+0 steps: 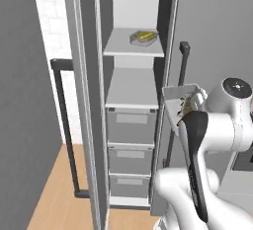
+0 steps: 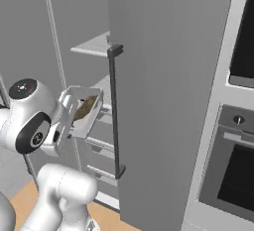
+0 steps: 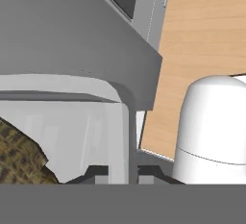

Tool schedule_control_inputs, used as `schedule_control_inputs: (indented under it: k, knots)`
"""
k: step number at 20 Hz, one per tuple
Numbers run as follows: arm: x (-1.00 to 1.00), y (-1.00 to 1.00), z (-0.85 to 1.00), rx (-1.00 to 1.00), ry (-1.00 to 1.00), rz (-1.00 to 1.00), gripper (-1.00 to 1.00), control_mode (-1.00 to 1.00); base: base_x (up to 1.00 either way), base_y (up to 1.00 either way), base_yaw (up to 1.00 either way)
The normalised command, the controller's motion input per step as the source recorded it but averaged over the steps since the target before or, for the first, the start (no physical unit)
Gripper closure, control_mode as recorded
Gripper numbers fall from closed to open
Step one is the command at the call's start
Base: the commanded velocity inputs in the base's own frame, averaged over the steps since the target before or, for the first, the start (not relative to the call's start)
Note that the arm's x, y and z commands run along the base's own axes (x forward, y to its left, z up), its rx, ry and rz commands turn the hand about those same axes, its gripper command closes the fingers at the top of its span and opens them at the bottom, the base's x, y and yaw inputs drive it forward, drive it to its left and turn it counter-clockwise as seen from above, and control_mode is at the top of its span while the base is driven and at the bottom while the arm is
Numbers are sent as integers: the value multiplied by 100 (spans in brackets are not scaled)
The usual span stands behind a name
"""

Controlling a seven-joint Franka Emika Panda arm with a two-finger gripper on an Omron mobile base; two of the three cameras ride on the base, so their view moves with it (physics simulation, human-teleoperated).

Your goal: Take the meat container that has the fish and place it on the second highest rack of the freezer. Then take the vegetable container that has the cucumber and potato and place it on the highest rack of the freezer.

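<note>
The pincer was clamped on the rim of a pale tray holding the dark olive-brown fish, at the right middle of the left base view, beside the freezer door's black handle. Another container sat on the highest rack, upper centre.

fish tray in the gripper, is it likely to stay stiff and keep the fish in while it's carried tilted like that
Probably stiff: the tray keeps straight walls though the gripper, shut, pinches just one wall. It is tilted steeply, so the fish may slide toward the low side. Held at one edge, it might swing if bumped against the freezer.
</note>
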Motion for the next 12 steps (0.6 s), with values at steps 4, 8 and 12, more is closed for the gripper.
schedule_control_inputs:
  k: [4,8,12]
  knots:
    - [0,0,0,0,0,0,100,100,20,59,0]
    - [0,0,0,0,0,0,100,100,0,-38,-1]
    - [0,0,0,0,0,0,100,100,0,-30,0]
